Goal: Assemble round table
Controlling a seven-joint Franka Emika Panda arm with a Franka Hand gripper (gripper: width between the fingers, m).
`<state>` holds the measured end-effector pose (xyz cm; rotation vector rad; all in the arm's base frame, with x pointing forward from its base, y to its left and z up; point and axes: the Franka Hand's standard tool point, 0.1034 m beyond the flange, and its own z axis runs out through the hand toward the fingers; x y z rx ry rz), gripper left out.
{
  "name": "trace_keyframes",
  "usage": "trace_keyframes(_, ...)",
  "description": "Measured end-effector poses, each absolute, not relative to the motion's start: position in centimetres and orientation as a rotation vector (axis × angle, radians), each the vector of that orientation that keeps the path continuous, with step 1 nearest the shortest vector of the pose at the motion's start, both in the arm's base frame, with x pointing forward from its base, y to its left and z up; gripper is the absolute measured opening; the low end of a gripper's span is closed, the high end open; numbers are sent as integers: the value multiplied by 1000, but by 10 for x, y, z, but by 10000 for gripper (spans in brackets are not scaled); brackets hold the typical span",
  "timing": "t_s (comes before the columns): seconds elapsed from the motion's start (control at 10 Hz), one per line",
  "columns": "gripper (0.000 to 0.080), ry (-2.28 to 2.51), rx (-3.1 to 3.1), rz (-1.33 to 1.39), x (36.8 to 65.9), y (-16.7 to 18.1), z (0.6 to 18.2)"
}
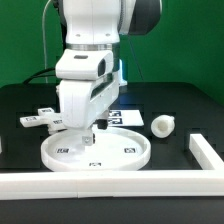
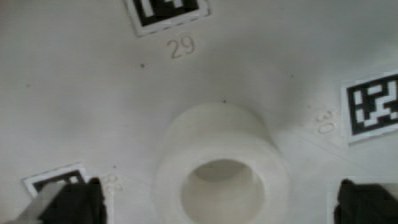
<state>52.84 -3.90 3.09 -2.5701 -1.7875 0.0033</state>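
The large rimmed round disc (image 1: 97, 151) lies flat on the black table, with small square tags on its top. My gripper (image 1: 90, 136) hangs straight down over the disc's middle, open and empty. In the wrist view the disc (image 2: 196, 90) fills the frame, and its raised centre hub with a hole (image 2: 222, 178) sits between my two dark fingers (image 2: 68, 206); my gripper (image 2: 219, 206) stands wide of the hub on both sides. The short cylinder post (image 1: 161, 124) lies on the table at the exterior view's right. The flat cross-shaped piece (image 1: 40, 118) lies at the exterior view's left.
The marker board (image 1: 127, 116) lies behind the disc. A long white border bar (image 1: 110, 186) runs along the front. Another bar (image 1: 206, 150) runs along the exterior view's right side.
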Motion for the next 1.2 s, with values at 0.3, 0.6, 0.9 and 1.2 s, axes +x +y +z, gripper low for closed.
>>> trace_keyframes(0.3, 649, -1773, -2562, 24, 523, -41, 17)
trace_keyframes(0.6, 649, -1773, -2561, 23, 527, -40, 14)
trace_keyframes(0.9, 403, -1773, -2561, 24, 527, -40, 14)
trace_keyframes(1.2, 405, -1773, -2561, 24, 527, -40, 14)
